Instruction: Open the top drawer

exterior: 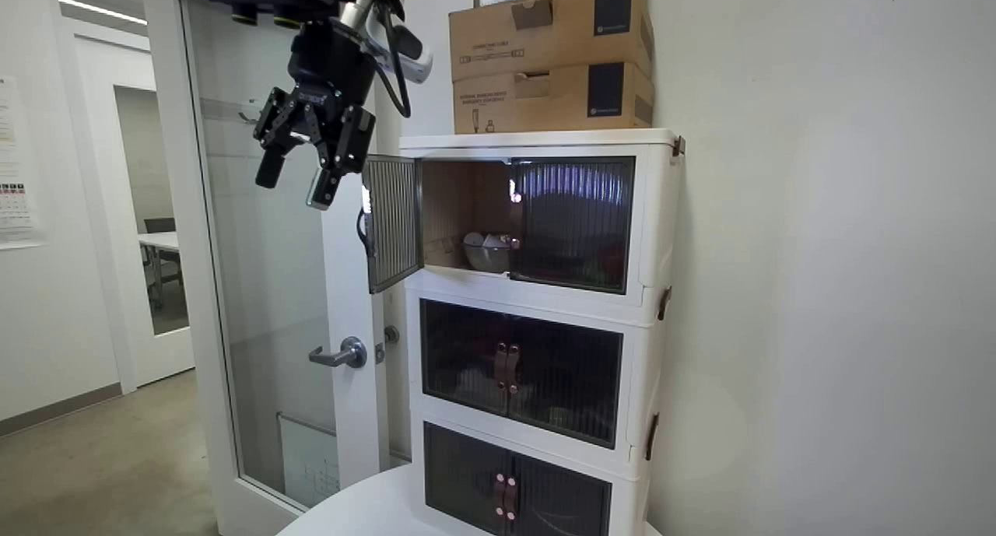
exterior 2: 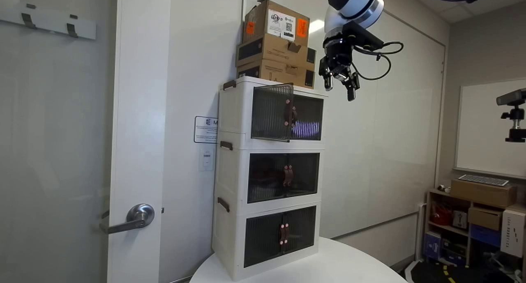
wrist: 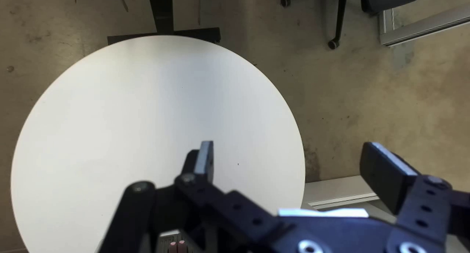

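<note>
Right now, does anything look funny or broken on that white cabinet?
One smoky ribbed door on the top compartment stands open while its twin is shut, looking lopsided. Nothing looks broken, and opening fits the task.

My claw (exterior: 295,183), upper left of an exterior view: black, fingertips (wrist: 204,158) grey-faced. Top drawer (exterior: 574,229), same view, centre: white-framed, smoky dark, vertically ribbed. Cardboard boxes (exterior: 545,44), top centre: brown, dark square patches. Handles (exterior: 513,369), lower centre: brown, pinkish studs. Table (wrist: 110,117), left in my wrist view: white. Floor (wrist: 352,98), right: mottled tan.
</note>
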### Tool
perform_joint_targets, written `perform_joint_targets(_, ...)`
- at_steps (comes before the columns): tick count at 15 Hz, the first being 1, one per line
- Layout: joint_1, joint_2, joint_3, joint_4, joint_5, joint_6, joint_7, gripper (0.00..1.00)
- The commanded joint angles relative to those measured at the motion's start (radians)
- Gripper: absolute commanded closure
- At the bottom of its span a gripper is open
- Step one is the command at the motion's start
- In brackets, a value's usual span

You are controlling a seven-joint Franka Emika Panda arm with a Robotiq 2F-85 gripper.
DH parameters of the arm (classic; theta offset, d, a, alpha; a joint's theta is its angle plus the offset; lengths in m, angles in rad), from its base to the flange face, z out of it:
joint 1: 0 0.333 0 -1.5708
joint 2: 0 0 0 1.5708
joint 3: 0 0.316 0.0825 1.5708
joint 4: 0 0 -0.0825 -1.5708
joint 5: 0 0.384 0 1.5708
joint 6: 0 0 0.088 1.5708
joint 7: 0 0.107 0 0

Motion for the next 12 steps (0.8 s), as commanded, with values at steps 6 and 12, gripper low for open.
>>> perform_joint_targets(6,0.063,-0.003,-0.072,0.006,0.000,-0.015,-0.031,0.00)
perform_joint_targets(12,0.087,0.000,-0.118,0.052,-0.135,0.068,-0.349,0.00)
